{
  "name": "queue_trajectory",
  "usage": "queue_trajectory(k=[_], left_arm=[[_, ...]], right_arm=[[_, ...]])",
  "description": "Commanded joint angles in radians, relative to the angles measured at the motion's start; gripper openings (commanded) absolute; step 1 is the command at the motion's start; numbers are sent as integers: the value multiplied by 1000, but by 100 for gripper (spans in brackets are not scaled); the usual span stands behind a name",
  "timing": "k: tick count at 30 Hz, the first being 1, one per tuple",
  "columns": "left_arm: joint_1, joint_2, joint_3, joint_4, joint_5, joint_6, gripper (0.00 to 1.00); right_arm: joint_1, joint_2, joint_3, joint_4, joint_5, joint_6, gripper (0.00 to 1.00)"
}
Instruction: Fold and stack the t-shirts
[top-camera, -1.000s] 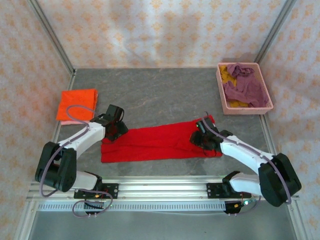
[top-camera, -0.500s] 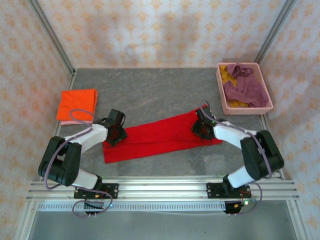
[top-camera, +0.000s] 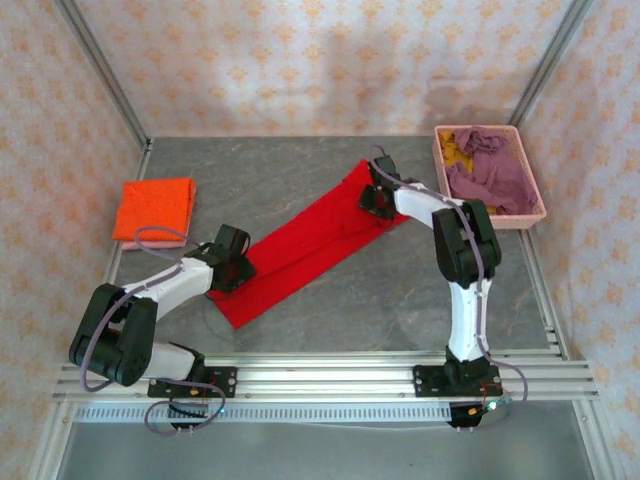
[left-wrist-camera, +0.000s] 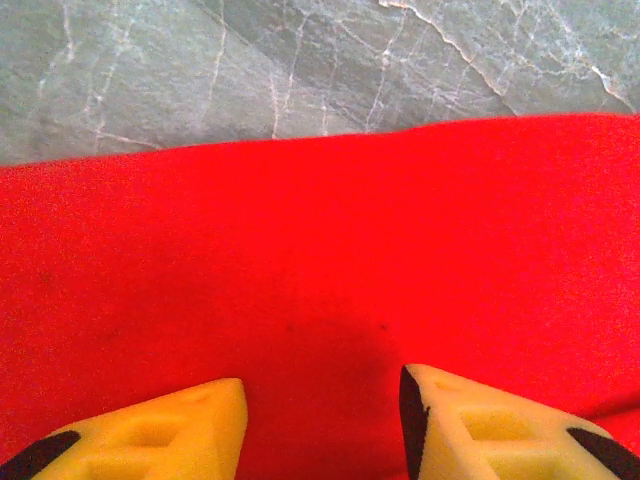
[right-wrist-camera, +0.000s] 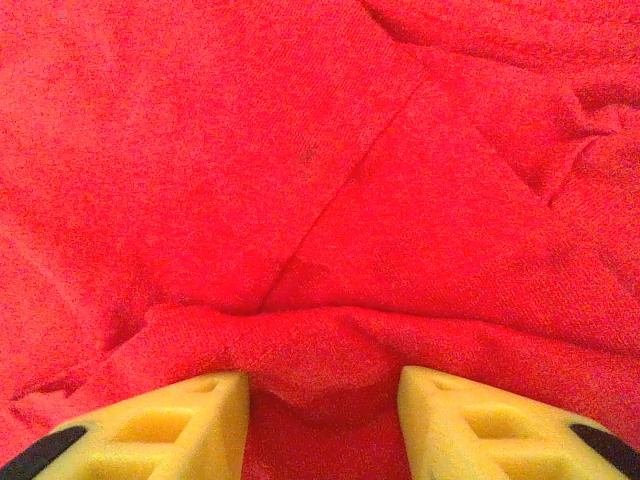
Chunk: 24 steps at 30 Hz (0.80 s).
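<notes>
Big stuff first: the grey table (top-camera: 330, 170) has the red shirt (top-camera: 310, 245) lying on it as a long folded strip. It runs diagonally from near-left to far-right. The pink basket (top-camera: 441, 180) sits near its far end but apart from it, and the folded orange shirt (top-camera: 153, 207) is well off to the left. My guess is I'm mid-fold on the red one, with one end due to go over the other. To do that cleanly I'd square the strip up, lift low and keep it lightly stretched so it doesn't sag into wrinkles. I'd also watch the right arm near that basket.

The right gripper (top-camera: 377, 200) is on the far end, jaws about halfway, with a bunched ridge of red cloth lying at its fingers (right-wrist-camera: 225, 395). That lump could carry into the fold, so I'd want a flatter grab. The left gripper (top-camera: 232, 272) sits on the near end with its jaws about as far apart. On its wrist view the cloth between them looks flat, so I honestly can't tell if it's pinching or just resting.

Other blind spots: both strip ends are under the grippers from above, and I can't make out the sleeves or collar. The purple shirt (top-camera: 495, 175) covers most of the mustard shirt (top-camera: 455, 148). I can't see what's under the orange one.
</notes>
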Motion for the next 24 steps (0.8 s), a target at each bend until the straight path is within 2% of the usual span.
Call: queue_trajectory(k=[1, 4, 6, 11, 15, 19, 24], left_arm=[[-10, -20, 39, -119, -46, 30, 47], [-2, -15, 118, -170, -83, 89, 49], [19, 0, 164, -184, -89, 129, 51], [109, 53, 217, -176, -67, 206, 52], [174, 94, 217, -161, -43, 245, 52], [185, 137, 202, -144, -17, 262, 52], [177, 187, 159, -87, 56, 251, 51]], right_arm=[[-13, 84, 117, -83, 0, -43, 46], [-14, 72, 165, -90, -7, -63, 49], [-15, 15, 133, -68, -3, -74, 51], [-15, -170, -79, 55, 11, -50, 62], [-14, -282, -242, 146, 10, 24, 63], [-14, -296, -305, 195, -8, 77, 63], [-14, -218, -276, 217, -46, 114, 61]])
